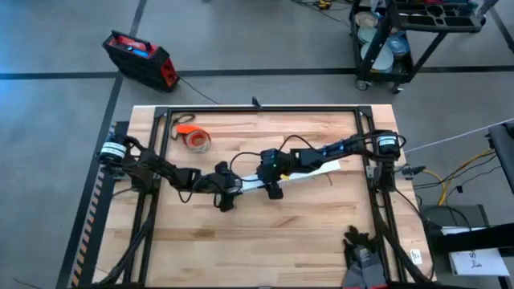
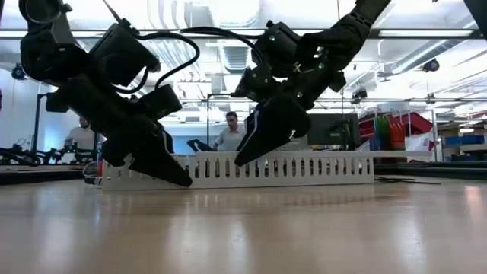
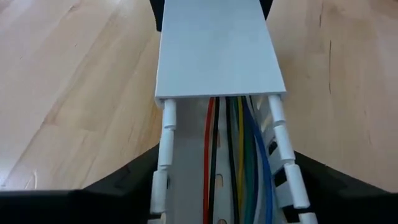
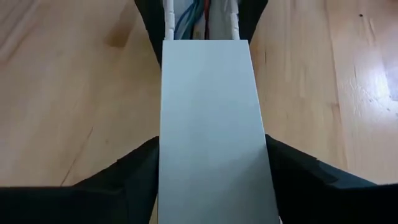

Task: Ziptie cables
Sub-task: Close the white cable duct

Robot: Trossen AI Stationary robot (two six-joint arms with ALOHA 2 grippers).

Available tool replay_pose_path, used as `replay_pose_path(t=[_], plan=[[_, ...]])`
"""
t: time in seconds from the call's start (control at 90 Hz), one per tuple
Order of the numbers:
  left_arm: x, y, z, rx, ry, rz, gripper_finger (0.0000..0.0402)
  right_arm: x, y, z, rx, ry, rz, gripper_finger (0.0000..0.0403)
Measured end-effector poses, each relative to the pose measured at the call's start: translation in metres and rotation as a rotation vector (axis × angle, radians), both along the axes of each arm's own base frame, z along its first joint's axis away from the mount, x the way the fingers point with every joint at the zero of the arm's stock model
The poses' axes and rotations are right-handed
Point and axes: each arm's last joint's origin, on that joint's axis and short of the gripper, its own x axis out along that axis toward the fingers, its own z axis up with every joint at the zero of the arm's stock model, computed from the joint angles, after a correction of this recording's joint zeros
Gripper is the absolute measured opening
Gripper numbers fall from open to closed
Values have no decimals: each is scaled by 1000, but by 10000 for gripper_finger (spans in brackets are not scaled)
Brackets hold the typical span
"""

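The table [image 1: 241, 241] is pale wood with a smooth, faintly shiny finish, the slotted channel [image 2: 304, 169] and its flat lid [image 4: 211, 124] look like matt white plastic, the cables [image 3: 239, 162] wear smooth coloured plastic coats, and the grippers' fingers [image 3: 124, 180] are matt black.
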Motion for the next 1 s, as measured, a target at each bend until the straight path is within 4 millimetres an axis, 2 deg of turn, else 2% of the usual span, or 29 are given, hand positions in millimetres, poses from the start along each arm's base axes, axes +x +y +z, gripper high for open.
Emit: replay_pose_path(t=[0.156, 0.344, 0.5, 0.756, 0.878, 1.0], plan=[[0, 0, 0, 1, 0, -1, 227, 5, 1, -5, 16, -8, 1, 219], [0, 0, 0, 2, 0, -3, 233, 19, 5, -11, 31, -33, 20, 219], [-1, 0, -1, 4, 9, -4, 231, 27, 7, -12, 39, -28, 30, 234], [-1, 0, -1, 6, 13, -5, 234, 30, 7, -9, 39, -16, 34, 219], [0, 0, 0, 5, 8, -8, 232, 29, 7, -5, 16, -2, 55, 251], [1, 0, 0, 3, 1, -7, 230, 23, 7, 10, -21, 22, 62, 288]])
